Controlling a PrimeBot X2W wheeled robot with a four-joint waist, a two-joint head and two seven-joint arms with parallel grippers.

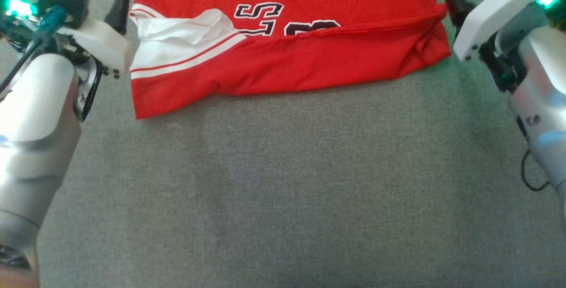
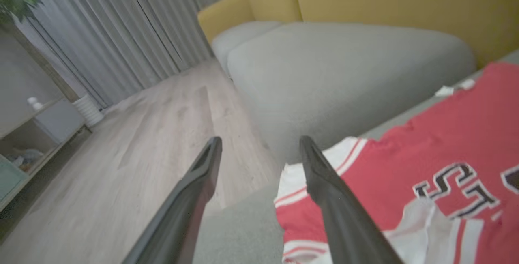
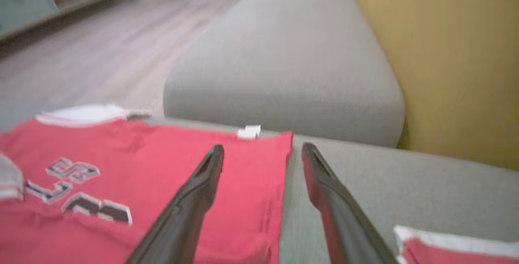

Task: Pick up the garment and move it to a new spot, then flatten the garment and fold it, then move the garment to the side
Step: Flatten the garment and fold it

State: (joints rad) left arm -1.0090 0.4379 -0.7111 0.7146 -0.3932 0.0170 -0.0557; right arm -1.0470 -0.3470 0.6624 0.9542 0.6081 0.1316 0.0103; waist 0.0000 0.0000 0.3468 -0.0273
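Left gripper and right gripper, both spread and empty, flank the half-folded garment between them, both moving back towards its near side.

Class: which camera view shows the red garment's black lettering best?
The head view: the lettering is sharp, seen from above, though a fold of the garment hides part. The left wrist view crops it at the edge; the right wrist view shows it small and blurred.
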